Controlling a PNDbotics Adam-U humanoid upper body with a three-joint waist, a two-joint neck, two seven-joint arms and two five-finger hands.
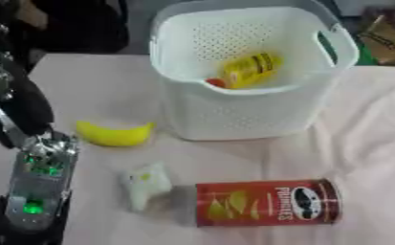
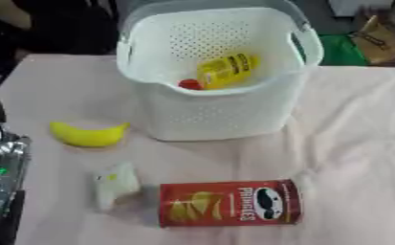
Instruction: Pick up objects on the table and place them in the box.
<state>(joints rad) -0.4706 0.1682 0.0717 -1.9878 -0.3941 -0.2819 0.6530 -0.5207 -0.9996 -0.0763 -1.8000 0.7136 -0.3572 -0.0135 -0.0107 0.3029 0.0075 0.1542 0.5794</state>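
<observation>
A white perforated basket (image 1: 234, 110) stands at the back middle of the table. Inside it lie a yellow bottle (image 1: 250, 69) and a small red thing (image 1: 214, 82). To the basket's left a yellow banana (image 1: 114, 134) rests on the table. Nearer to me lies a small white packet with a yellow mark (image 1: 145, 183). A red Pringles can (image 1: 267, 202) lies on its side at the front, its lid end pointing right. My left arm (image 1: 37, 184) comes up along the left edge with green lights on the forearm; its hand is at the upper left. No right hand shows.
A pale pink cloth (image 1: 359, 143) covers the table and is wrinkled on the right. Beyond the far edge are dark shapes at the left and a brown cardboard thing (image 1: 386, 33) with green beside it at the right.
</observation>
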